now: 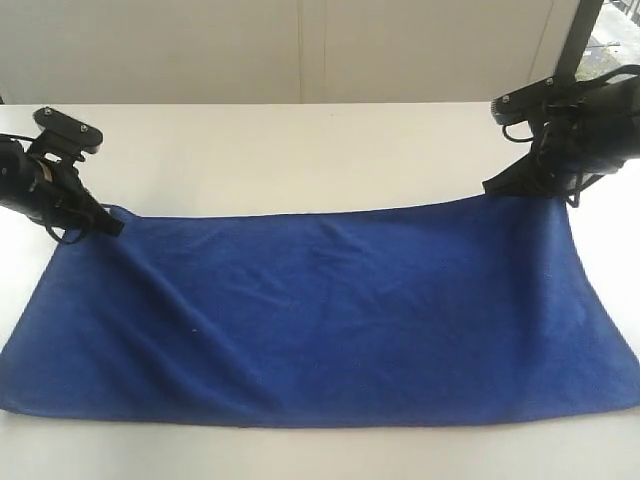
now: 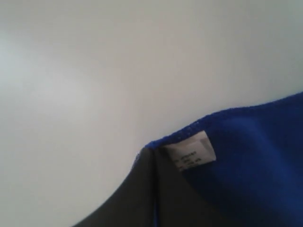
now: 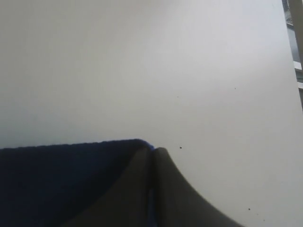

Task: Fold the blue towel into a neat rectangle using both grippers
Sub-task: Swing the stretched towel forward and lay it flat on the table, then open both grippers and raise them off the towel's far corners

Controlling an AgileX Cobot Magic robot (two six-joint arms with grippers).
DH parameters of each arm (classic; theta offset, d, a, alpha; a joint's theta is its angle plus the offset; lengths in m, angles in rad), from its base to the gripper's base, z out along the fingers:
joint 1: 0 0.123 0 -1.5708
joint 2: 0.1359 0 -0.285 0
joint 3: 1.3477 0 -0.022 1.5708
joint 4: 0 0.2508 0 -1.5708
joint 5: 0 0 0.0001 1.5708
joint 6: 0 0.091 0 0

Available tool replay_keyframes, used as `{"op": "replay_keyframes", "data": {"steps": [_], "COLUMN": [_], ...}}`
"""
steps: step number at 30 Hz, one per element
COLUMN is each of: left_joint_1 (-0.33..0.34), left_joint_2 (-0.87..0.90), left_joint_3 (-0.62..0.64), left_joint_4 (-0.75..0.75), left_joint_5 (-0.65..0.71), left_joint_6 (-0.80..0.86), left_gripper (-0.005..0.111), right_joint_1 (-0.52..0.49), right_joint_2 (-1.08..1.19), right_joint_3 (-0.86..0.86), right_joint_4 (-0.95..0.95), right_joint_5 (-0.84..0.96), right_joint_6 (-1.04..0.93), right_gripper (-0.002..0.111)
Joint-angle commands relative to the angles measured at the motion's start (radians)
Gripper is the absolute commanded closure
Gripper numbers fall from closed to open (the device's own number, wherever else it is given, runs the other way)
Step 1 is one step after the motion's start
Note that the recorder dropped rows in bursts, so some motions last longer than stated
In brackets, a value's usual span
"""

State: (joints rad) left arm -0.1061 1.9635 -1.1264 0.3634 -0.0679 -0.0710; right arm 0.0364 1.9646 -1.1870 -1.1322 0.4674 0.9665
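The blue towel (image 1: pixel 330 310) is spread long across the white table (image 1: pixel 300 150), its far edge held up off it, with soft wrinkles on its left half. My left gripper (image 1: pixel 110 225) is shut on the towel's far left corner. In the left wrist view its dark fingers (image 2: pixel 142 198) pinch the blue edge (image 2: pixel 246 156) beside a small white care label (image 2: pixel 191 153). My right gripper (image 1: pixel 520 185) is shut on the far right corner. In the right wrist view its pressed-together fingers (image 3: pixel 137 189) hold a thin strip of blue cloth (image 3: pixel 71 179) between them.
Bare white tabletop stretches behind the towel up to a pale wall (image 1: pixel 300 50). The towel's near edge lies close to the table's front edge. A dark upright post (image 1: pixel 580 40) stands at the back right.
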Motion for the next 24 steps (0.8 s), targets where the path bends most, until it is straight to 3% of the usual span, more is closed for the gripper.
{"op": "replay_keyframes", "data": {"steps": [1,6,16,24], "left_joint_1": [0.003,0.003,0.003,0.003], "left_joint_2": [0.018,0.025,0.109,0.12], "left_joint_3": [-0.004,-0.012,-0.149,-0.178], "left_joint_4": [0.004,-0.011,-0.019,-0.019], "left_joint_5": [-0.061,-0.107,-0.009,0.042], "left_joint_6": [-0.048,-0.072,-0.141,-0.141], "left_gripper": [0.107,0.107,0.107,0.107], "right_joint_1": [-0.028,-0.047,-0.068,-0.086], "right_joint_2": [0.034,0.067,0.101,0.139], "right_joint_3": [-0.039,-0.062,-0.099,-0.119], "right_joint_4": [-0.012,-0.012,-0.012,-0.014], "right_joint_5": [-0.003,-0.03,-0.028,-0.108], "right_joint_6": [0.006,0.006,0.006,0.006], "right_gripper": [0.108,0.108,0.108,0.108]}}
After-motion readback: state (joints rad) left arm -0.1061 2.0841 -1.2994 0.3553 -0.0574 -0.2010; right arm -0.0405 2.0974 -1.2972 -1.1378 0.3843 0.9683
